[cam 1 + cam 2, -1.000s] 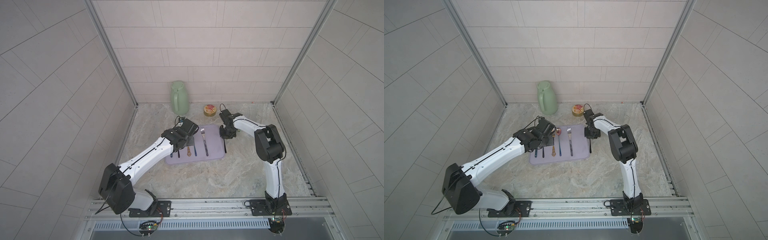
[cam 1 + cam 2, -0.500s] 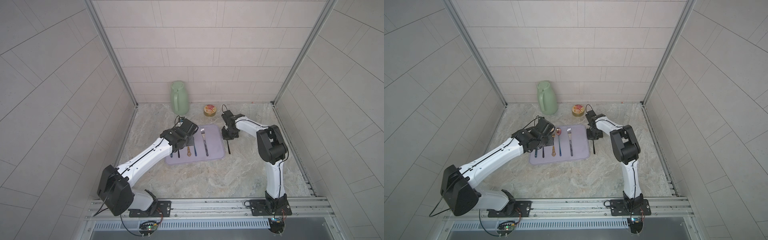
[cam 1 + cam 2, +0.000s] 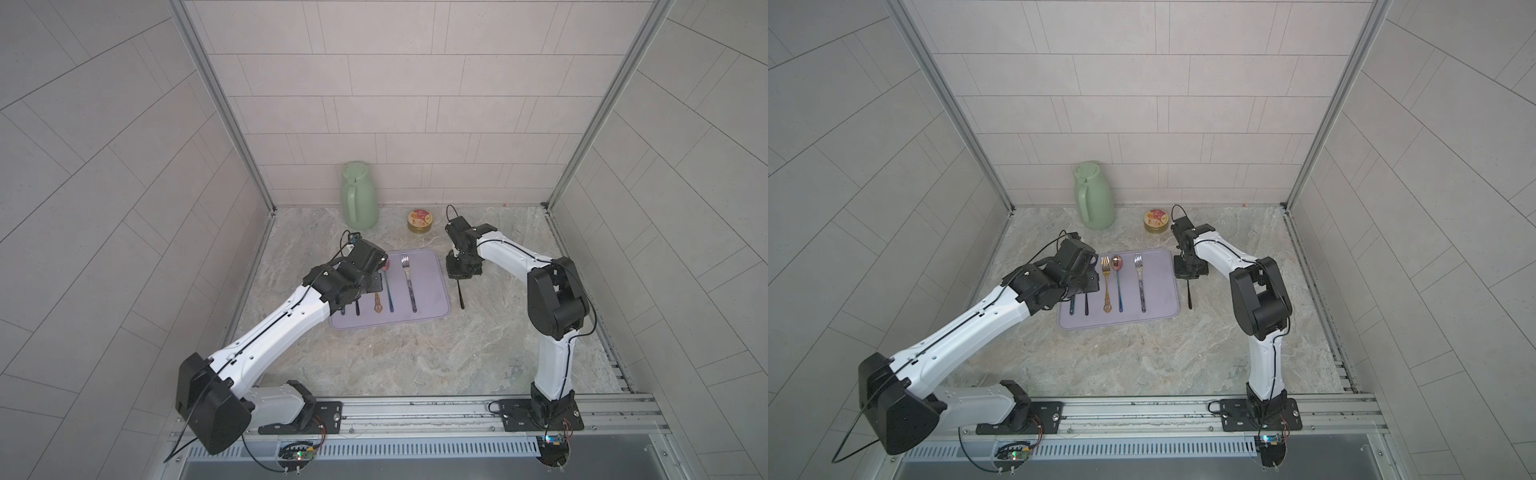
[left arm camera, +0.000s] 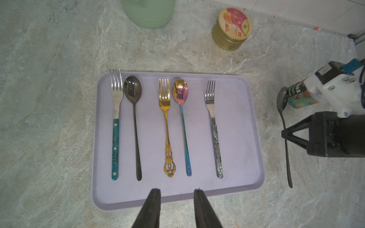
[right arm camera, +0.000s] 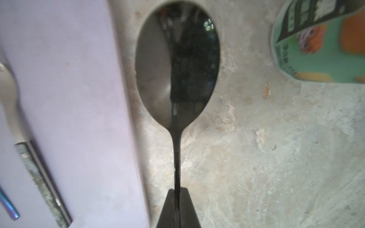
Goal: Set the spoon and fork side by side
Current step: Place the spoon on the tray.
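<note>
Five pieces lie on the smooth lilac tray (image 4: pixel 237 158), its right strip bare beside the grey-handled fork (image 3: pixel 1140 286). Right of the tray's raised rim in both top views, a glossy black spoon (image 5: pixel 177 65) lies on the marbled table (image 3: pixel 415 365); right claw (image 5: pixel 178 197) is clenched on its thin handle; left claw (image 4: pixel 176 192) hangs parted, holding nothing, over the tray's left part.

The spoon (image 5: pixel 176 69) is black, fork (image 4: pixel 214 126) silver, tray (image 4: pixel 241 138) lilac.

The dark spoon (image 5: pixel 177 65) shows polished, mirror-glossy metal against a mottled, stone-like tabletop (image 5: pixel 276 158). The lilac tray (image 4: pixel 239 142) looks matt and smooth, probably plastic.
</note>
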Action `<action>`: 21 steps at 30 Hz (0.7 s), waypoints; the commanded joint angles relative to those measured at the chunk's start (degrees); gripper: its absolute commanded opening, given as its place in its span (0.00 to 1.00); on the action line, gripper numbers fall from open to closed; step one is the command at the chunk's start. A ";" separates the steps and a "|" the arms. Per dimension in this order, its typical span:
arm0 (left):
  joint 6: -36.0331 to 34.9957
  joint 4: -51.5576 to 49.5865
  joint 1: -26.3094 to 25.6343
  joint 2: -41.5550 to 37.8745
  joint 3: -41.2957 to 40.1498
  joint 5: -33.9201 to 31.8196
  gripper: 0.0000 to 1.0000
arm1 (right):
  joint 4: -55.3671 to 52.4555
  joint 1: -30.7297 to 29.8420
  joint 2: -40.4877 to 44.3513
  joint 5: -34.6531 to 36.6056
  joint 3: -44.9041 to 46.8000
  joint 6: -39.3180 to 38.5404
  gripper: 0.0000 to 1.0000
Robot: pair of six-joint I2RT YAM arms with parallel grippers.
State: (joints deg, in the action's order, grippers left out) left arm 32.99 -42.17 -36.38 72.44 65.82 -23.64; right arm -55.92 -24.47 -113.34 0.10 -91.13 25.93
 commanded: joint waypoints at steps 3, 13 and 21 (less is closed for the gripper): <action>0.76 -0.98 0.26 -1.99 -1.49 1.60 0.32 | -1.95 -5.06 -0.39 2.43 -5.74 3.83 0.00; 0.84 0.90 0.30 -2.24 -3.32 4.93 0.32 | -4.14 -10.07 -10.05 3.59 -15.95 7.11 0.00; 0.84 1.42 0.35 -3.05 -4.58 4.20 0.32 | -4.70 -11.33 -15.72 4.23 -19.64 6.68 0.00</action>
State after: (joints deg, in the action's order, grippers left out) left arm 33.65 -41.28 -36.38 70.74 62.26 -19.46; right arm -59.40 -35.20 -128.14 2.85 -109.01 32.21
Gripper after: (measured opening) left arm 0.317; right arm 0.074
